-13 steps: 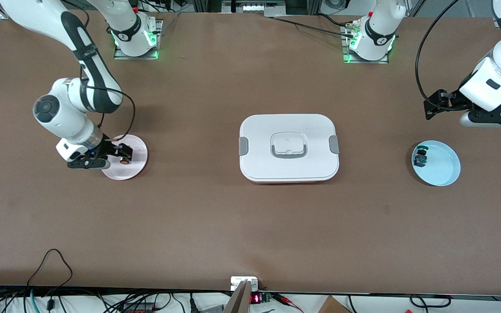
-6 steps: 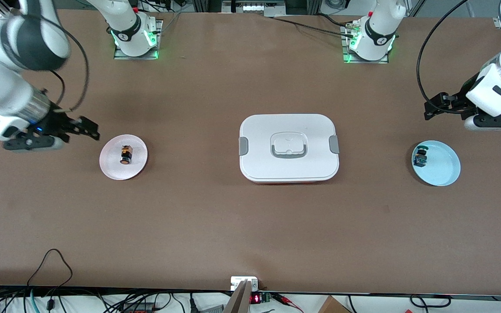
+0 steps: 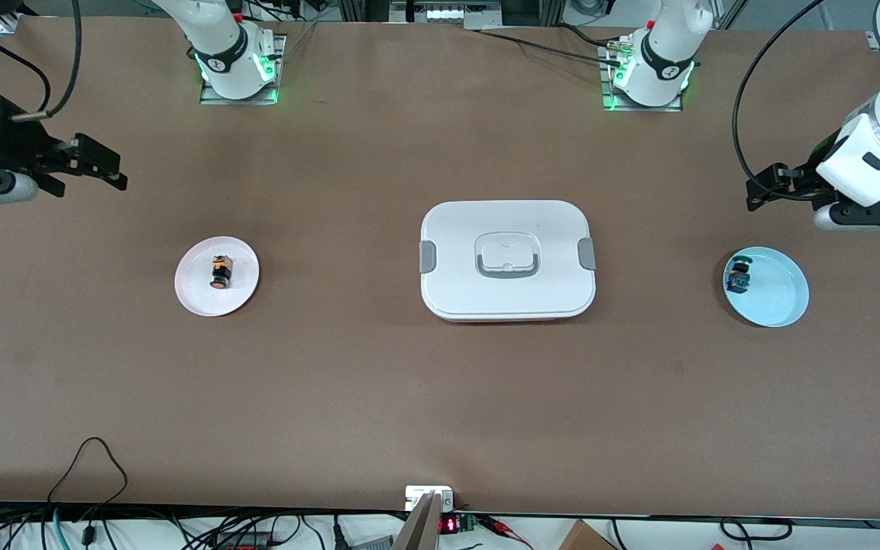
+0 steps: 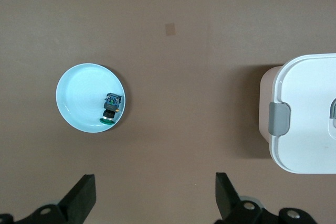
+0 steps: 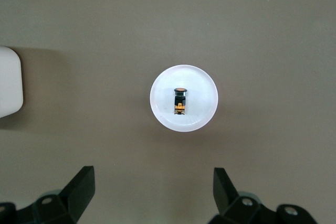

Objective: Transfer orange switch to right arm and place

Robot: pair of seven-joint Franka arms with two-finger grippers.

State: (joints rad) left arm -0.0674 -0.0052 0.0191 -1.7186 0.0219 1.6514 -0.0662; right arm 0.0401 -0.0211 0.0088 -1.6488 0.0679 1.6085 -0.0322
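Orange switch [image 3: 220, 272] lies on the pink plate [image 3: 195, 294]; both grippers' fingers [image 5: 79, 187] [image 4: 81, 198] spread wide, empty.

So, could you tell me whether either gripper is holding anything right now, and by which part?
Nothing is held. Both grippers' jaws stand open and empty: the orange switch lies on the pink plate, and the blue-green part sits in the blue plate.

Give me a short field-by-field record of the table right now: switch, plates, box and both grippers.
orange switch: lying on the pink plate, toward the right arm's end
blue-green part: in the light blue plate, at its rim
white lidded box: mid-table, closed
right gripper: open, empty, raised over bare table
left gripper: open, empty, waiting above the table
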